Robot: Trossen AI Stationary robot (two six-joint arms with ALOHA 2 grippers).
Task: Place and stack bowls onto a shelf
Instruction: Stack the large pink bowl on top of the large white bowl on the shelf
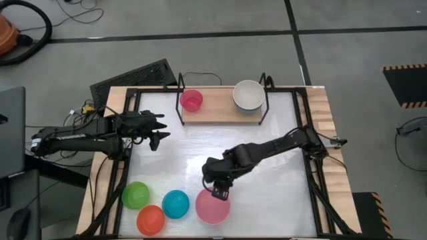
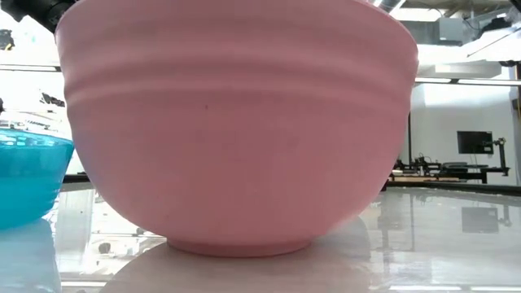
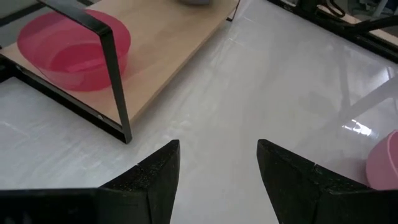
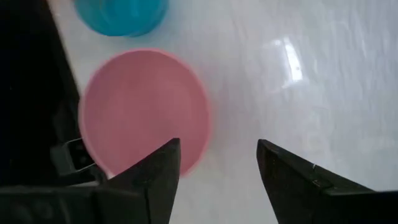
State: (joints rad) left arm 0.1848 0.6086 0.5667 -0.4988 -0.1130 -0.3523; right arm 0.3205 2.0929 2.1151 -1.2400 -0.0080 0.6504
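Filling almost the whole low view, the pink bowl (image 2: 236, 122) is sitting upright at the near edge of the table (image 1: 267, 167), with the cyan bowl (image 2: 24, 175) just beside it on the left. The right gripper (image 1: 219, 193) is hovering over the far rim of the pink bowl. Its jaws are apart and they are holding nothing; in the right wrist view the rim is lying between them and below them. The left gripper (image 1: 159, 130) is waiting at the far left of the table, near the left end of the shelf (image 1: 220, 113), and its jaws are also apart and empty.

Only a small part of the task seems to be done. Two bowls are already standing on the shelf: the magenta bowl (image 1: 191, 101) at its left end and the white bowl (image 1: 248, 95) at its right end, well apart and not stacked. Both are looking empty, like all the others. Four bowls are still waiting on the table: pink, cyan, green (image 1: 136, 195) and orange (image 1: 151, 219), grouped near the left front corner. Other bowls are not showing anywhere.
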